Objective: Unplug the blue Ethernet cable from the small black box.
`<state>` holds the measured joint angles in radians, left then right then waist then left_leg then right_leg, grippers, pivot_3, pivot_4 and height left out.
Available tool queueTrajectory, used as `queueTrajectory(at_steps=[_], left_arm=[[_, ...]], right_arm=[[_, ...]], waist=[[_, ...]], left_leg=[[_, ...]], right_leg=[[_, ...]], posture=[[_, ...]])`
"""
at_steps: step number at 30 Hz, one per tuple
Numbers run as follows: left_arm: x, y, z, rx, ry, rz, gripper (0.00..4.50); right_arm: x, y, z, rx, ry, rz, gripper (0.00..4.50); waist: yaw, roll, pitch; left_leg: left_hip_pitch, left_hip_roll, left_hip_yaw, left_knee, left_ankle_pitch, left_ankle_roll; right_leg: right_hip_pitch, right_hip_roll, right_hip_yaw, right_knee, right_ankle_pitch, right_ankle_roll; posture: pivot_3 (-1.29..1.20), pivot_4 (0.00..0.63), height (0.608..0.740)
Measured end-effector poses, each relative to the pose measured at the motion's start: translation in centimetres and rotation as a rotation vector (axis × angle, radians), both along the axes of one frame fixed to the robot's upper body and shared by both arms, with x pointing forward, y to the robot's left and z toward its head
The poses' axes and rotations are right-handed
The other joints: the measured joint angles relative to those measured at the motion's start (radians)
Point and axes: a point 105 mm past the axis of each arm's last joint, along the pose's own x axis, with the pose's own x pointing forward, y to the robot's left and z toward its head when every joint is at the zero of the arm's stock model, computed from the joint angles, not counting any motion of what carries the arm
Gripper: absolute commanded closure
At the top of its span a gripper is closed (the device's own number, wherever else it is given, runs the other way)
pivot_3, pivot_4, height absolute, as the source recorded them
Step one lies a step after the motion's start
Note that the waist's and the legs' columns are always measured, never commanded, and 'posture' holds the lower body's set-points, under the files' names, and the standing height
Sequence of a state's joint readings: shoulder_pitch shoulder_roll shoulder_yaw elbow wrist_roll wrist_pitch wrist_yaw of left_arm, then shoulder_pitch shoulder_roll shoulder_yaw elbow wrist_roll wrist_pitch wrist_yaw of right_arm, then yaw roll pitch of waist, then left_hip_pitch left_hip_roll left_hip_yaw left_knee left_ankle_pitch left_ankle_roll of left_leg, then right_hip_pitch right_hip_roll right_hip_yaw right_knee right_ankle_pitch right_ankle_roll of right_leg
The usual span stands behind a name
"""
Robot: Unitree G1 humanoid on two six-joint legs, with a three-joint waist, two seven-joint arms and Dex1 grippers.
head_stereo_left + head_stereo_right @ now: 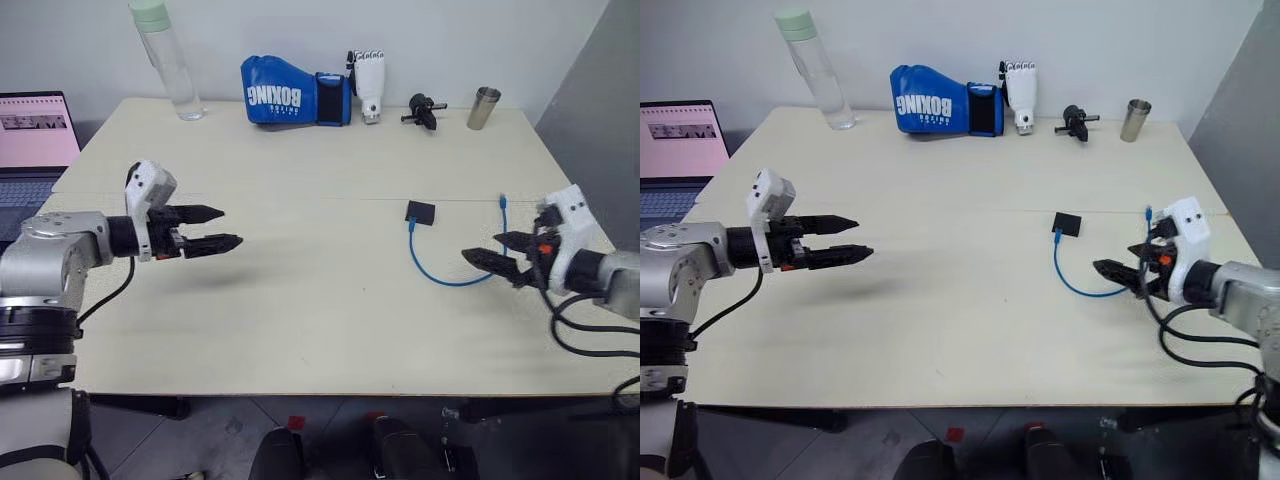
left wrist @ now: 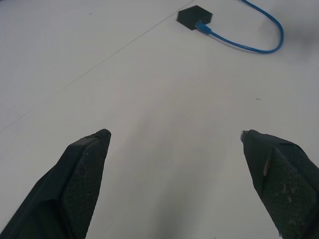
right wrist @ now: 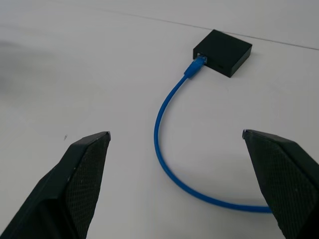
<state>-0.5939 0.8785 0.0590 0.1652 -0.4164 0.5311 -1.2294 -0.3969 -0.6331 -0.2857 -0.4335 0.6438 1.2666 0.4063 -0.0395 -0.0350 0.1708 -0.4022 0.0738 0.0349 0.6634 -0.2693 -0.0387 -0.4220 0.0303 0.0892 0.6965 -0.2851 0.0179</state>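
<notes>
The small black box lies flat on the table, right of the middle. The blue Ethernet cable is plugged into the box's near edge, loops toward me and curves right, ending in a loose plug. In the right wrist view the plug sits in the box and the cable bends between the fingers. My right gripper hovers open above the table, over the cable's right bend, touching nothing. My left gripper is open and empty over the table's left half, far from the box.
Along the table's far edge stand a clear bottle, a blue boxing glove, a white robotic hand, a black knobbed gadget and a metal cup. A laptop sits off the left side.
</notes>
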Motion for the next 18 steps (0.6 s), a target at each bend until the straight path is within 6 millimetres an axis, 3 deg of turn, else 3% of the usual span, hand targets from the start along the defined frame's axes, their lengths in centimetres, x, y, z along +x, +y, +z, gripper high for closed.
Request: queueTrajectory(at_steps=[5,18], left_arm=[[-1.3,-5.3,-1.1,0.015,-0.079,-0.181,0.02],[-0.7,-7.6,-0.7,-0.016,-0.164,-0.146,0.02]], right_arm=[[2.7,3.4,-2.1,-0.011,-0.032,-0.114,0.00],[10.0,6.1,-5.5,0.026,-0.022,-0.384,0.00]], waist=[[0.003,0.000,0.000],[0.003,0.000,0.000]], left_leg=[[0.001,0.000,0.001,0.001,0.000,0.000],[0.001,0.001,0.003,0.000,0.000,0.000]], right_leg=[[0.000,0.001,0.001,0.001,0.000,0.000],[-0.001,0.001,0.001,0.002,0.000,0.000]], posture=[[0.00,0.150,0.740],[0.00,0.150,0.740]])
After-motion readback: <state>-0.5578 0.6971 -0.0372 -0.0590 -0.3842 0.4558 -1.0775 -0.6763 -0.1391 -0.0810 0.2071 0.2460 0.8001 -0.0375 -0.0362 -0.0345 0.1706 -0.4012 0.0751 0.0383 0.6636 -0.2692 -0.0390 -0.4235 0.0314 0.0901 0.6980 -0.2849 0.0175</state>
